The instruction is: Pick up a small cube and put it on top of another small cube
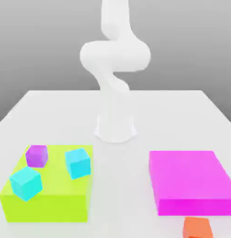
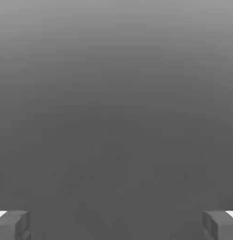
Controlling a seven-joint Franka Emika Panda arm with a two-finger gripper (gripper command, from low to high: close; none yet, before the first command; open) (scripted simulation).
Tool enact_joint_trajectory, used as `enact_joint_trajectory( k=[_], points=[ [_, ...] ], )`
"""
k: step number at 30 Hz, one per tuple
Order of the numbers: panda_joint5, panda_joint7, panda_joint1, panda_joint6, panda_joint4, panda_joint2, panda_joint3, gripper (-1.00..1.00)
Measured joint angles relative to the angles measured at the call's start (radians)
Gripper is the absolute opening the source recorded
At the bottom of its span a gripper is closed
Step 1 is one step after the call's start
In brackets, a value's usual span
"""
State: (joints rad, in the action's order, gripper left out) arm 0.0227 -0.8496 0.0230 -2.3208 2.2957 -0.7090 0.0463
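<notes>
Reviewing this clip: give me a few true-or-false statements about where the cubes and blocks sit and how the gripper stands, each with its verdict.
1. The purple cube sits on the lime-green block. True.
2. Both cyan cubes rest on the pink block. False: the two cyan cubes are on the lime-green block; nothing rests on the pink block.
3. The orange-red cube lies on the table, in front of the pink block. True.
4. The gripper is shut on the orange-red cube. False: in the hand view its fingers stand wide apart with nothing between them.
5. The orange-red cube is stacked on a cyan cube. False: it stands alone.
</notes>
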Motion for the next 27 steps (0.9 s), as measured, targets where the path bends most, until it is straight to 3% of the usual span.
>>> enact_joint_trajectory(
  k=[14, 21, 27],
  points=[
    [0.178, -0.315, 0.069, -0.116, -0.025, 0.514, 0.216, 0.0],
    [0.254, -0.463, 0.027, -0.175, -0.036, 0.766, 0.251, 0.0],
    [0.256, -0.545, -0.016, -0.236, -0.043, 0.966, 0.265, 0.0]
  ],
)
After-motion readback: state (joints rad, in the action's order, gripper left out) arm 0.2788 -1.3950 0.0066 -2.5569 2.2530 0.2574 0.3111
